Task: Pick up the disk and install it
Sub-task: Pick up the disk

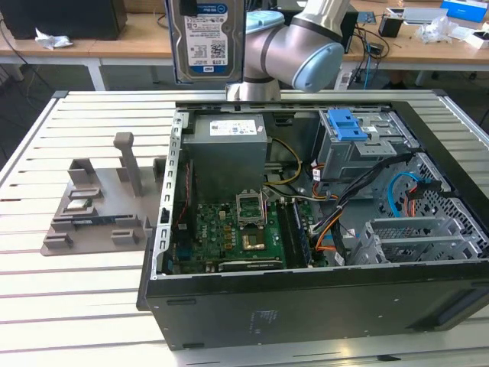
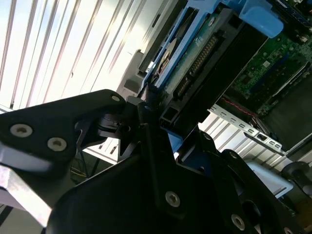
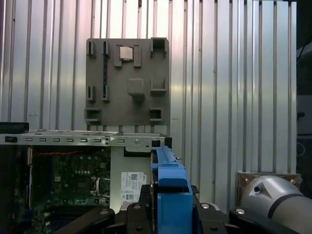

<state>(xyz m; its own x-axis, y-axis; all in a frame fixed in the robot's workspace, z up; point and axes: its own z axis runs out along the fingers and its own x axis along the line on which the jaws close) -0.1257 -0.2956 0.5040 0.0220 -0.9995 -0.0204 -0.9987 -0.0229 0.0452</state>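
Observation:
The disk (image 1: 210, 38), a silver drive with a blue-and-white label, hangs upright at the top of the exterior view, above the back of the open computer case (image 1: 306, 310). It sits just to the left of the arm's grey elbow (image 1: 306, 50). In the second wrist view my gripper (image 2: 156, 114) is shut on the disk (image 2: 204, 53), whose blue carrier frame and connector edge point away from the black fingers (image 2: 92, 112). In the first wrist view the blue frame edge (image 3: 168, 178) rises from between the black jaws, above the case's side wall.
Inside the case are a grey power-supply box (image 1: 228, 149), a motherboard (image 1: 229, 233) and a metal drive cage with a blue latch (image 1: 345, 122). A grey fixture plate (image 1: 99, 206) lies on the slatted table (image 1: 76, 306) at the exterior view's left.

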